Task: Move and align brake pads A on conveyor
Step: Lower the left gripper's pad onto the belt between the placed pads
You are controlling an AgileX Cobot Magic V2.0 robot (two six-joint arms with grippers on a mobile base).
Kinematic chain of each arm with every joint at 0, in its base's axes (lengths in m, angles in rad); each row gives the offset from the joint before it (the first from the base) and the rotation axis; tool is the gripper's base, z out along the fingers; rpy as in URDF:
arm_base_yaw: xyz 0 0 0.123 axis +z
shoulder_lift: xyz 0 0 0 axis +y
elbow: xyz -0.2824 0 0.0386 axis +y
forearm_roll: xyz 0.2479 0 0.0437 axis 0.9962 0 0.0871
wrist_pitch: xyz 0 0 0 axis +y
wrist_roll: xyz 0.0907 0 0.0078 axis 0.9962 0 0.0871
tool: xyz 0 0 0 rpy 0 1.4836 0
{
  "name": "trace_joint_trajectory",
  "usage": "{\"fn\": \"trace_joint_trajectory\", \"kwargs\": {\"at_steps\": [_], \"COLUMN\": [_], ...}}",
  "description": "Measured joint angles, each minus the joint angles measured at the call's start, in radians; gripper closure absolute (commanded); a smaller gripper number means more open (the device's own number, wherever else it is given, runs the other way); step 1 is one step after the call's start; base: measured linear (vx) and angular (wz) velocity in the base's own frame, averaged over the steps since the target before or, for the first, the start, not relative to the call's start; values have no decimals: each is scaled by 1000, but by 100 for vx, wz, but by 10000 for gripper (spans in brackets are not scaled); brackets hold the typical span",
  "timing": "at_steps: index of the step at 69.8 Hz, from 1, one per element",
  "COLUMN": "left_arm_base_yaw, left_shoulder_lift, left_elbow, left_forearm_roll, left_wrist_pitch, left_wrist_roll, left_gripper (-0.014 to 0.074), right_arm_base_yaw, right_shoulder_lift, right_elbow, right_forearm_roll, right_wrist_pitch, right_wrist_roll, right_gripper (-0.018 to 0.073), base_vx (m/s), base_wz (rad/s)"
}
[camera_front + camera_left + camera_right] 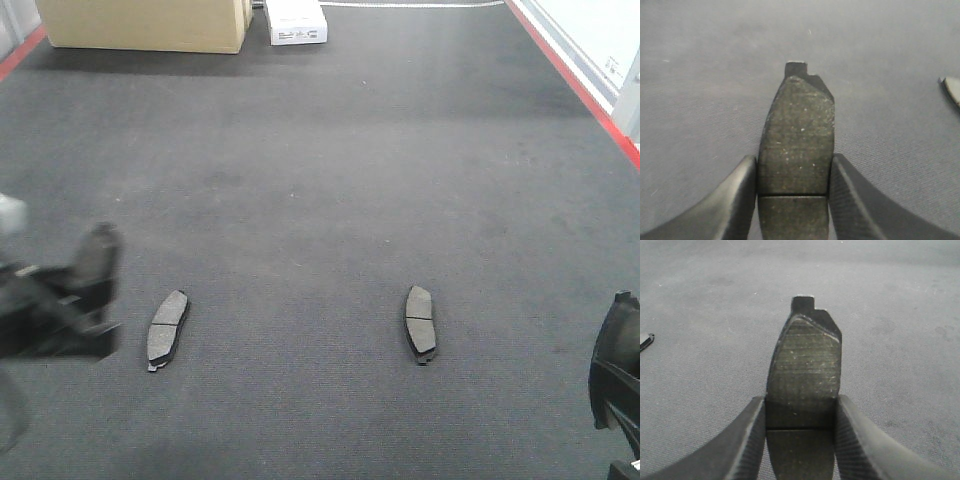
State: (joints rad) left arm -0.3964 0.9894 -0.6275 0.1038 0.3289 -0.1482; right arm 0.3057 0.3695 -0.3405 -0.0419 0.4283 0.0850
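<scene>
**Q:** What lay on the conveyor (330, 180), and where?

**A:** Two brake pads rested flat on the dark grey belt, friction face up. The left-lying pad (167, 329) sat near the front left, tilted slightly. The right-lying pad (420, 323) sat right of centre, about level with it and well apart from it.

**Q:** Where were the other pads?

**A:** Each hand pinched one. In the left wrist view, the left hand (794, 200) had both fingers pressed against the long edges of the left-held pad (797, 145), whose notched end pointed away from the camera. In the right wrist view, the right hand (800, 440) gripped the right-held pad (805, 370) the same way.

**Q:** Where were the hands in the front view?

**A:** The left hand (60, 300) appeared blurred at the left edge, just beside the left-lying pad. Only part of the right hand (615, 370) showed at the lower right corner, apart from the right-lying pad.

**Q:** How much open room was there?

**A:** Bare belt stretched between the two lying pads and far beyond them. A red strip (575, 80) ran along the right edge, and a short piece of red showed at the far left. At the far end stood a cardboard box (145, 25) and, just beside it, a small white box (296, 22).
</scene>
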Motion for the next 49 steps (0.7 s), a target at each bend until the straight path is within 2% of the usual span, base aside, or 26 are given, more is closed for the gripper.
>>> {"fn": "trace_joint_trajectory", "kwargs": {"at_steps": [13,25,35,44,49], "left_arm_base_yaw": [-92,-151,-159,-159,-159], "left_shoulder_lift": [290,525,680,755,785], "left_elbow": [-174,-354,-488,-562,-590], "left_forearm_roll": [0,-1,-3,-22,-60], "left_wrist_pitch": [22,169,308,334,336], "left_wrist_roll": [29,20,-66,-177,-220], "left_gripper": [540,538,537,533,530], "right_arm_base_yaw": [0,0,0,0,0], "right_shoulder_lift": [0,0,0,0,0], "right_elbow": [0,0,0,0,0], "right_forearm_roll": [0,0,0,0,0], "right_wrist_pitch": [0,0,0,0,0], "right_wrist_roll": [0,0,0,0,0], "right_gripper": [535,535,535,535,535], "base_vx": [0,0,0,0,0], "base_wz": [0,0,0,0,0]}}
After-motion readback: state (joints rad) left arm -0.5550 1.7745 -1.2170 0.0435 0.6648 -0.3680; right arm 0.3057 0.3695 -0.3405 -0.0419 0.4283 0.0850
